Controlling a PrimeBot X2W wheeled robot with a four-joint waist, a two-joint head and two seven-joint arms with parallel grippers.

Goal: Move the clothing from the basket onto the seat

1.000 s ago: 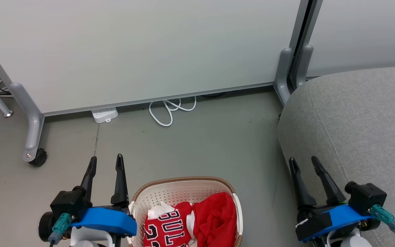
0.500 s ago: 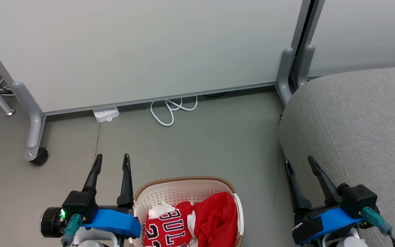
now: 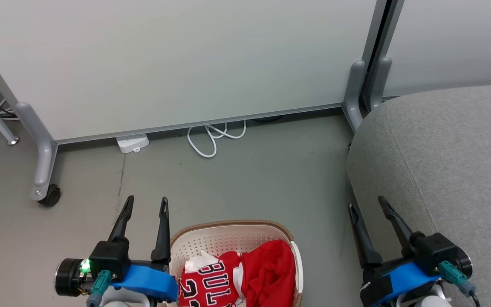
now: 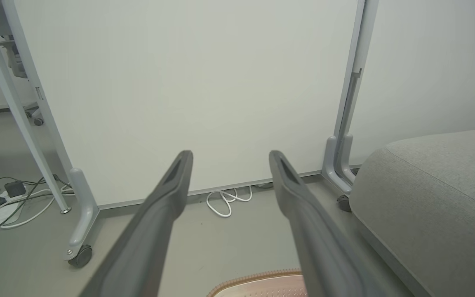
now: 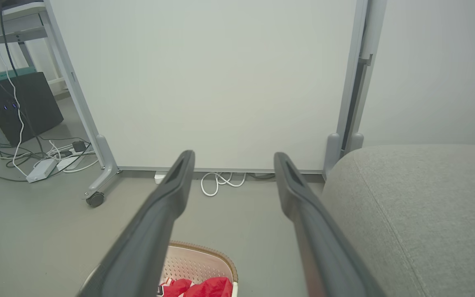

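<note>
Head view: left fingers, apart and empty, had edged closer to the basket; right fingers, also apart, beside the seat. BULLS jersey and plain red garment lay in basket between them, ungrabbed.

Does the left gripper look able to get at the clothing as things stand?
Probably yes. The left gripper is open, just left of the basket; the clothing lies uncovered inside, with nothing between them but the rim.
</note>
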